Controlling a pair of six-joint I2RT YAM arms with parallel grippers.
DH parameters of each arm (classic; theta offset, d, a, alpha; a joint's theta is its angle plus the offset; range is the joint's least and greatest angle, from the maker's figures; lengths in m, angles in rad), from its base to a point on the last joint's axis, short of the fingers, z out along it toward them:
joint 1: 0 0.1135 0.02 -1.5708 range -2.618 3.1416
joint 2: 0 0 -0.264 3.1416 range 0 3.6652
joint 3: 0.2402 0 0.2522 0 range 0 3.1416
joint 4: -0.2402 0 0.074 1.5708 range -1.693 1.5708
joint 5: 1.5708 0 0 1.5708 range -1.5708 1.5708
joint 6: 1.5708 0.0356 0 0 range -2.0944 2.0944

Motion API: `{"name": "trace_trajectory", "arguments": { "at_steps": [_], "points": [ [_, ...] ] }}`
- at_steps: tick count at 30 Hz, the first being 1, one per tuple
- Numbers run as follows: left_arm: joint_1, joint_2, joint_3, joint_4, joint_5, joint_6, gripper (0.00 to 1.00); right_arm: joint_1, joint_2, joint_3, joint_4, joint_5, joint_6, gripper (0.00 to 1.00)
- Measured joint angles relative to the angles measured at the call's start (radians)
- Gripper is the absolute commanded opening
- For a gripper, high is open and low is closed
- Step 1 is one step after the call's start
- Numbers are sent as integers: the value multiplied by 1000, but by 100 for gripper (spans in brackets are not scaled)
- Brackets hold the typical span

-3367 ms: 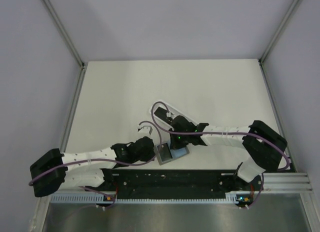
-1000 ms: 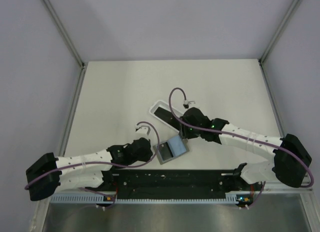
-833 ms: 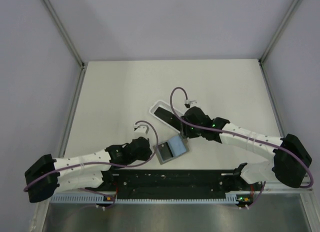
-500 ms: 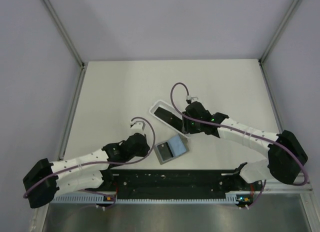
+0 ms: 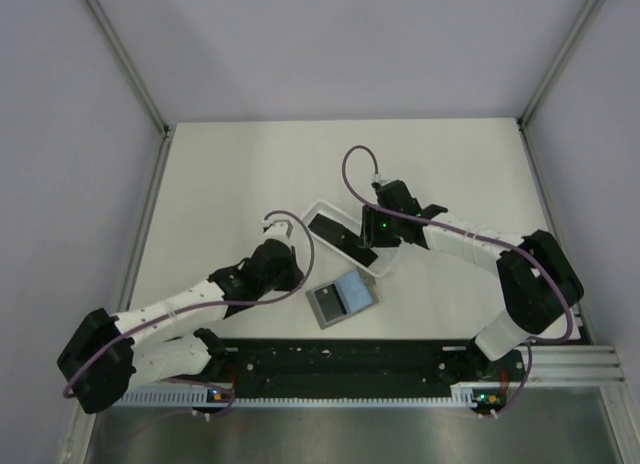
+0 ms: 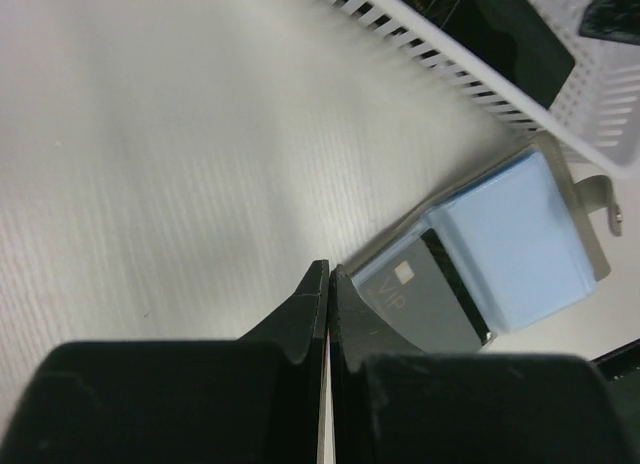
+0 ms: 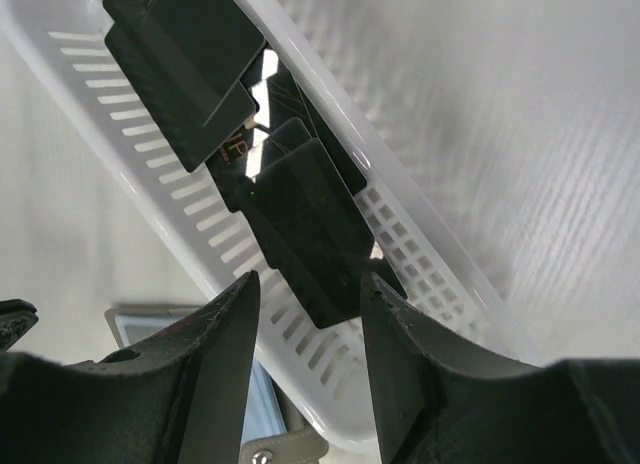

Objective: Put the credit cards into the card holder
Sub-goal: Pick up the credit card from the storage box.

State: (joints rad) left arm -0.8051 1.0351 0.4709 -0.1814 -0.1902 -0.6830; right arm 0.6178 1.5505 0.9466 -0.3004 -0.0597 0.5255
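Grey metal case first: the card holder [image 5: 343, 299] lies open on the table [image 5: 250, 174], near the middle and just on the near side of the white tray [image 7: 140, 164]. Its right half shows pale blue lining. In the left half I can see a dark card [image 6: 425, 294] with a small white square and the letters VIP.

My left gripper [image 6: 328, 279] is clenched, its two black fingers pressed together with nothing between them. It sits low over the table just left of the holder, tips aimed at the holder's corner. From the wrist view I can't tell whether they touch it.

My right gripper [image 7: 308, 289] is released, jaws standing apart, and it hangs over the near-right end of the tray. The credit cards [image 7: 300, 234] lie inside that tray as plain black rectangles, overlapping along its length. One of them shows in the gap between my fingers, but I see no finger pressed against it. The holder's edge peeks in at the near side of the right wrist view
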Motion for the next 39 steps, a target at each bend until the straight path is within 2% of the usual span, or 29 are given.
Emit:
{"name": "trace_trajectory", "arguments": {
  "at_steps": [6, 16, 23, 34, 39],
  "points": [
    [4, 97, 82, 58, 43, 37, 0, -5, 111, 78, 34, -57, -28, 47],
    [11, 251, 134, 108, 94, 59, 0, -5, 213, 123, 53, -60, -35, 53],
    [12, 276, 150, 127, 114, 59, 0, -5, 252, 150, 62, -49, -31, 56],
    [21, 303, 153, 130, 127, 60, 0, -5, 259, 144, 97, -79, -27, 55],
    [31, 303, 153, 129, 135, 65, 0, -5, 234, 84, 180, -120, -1, 54]
  ]
}}
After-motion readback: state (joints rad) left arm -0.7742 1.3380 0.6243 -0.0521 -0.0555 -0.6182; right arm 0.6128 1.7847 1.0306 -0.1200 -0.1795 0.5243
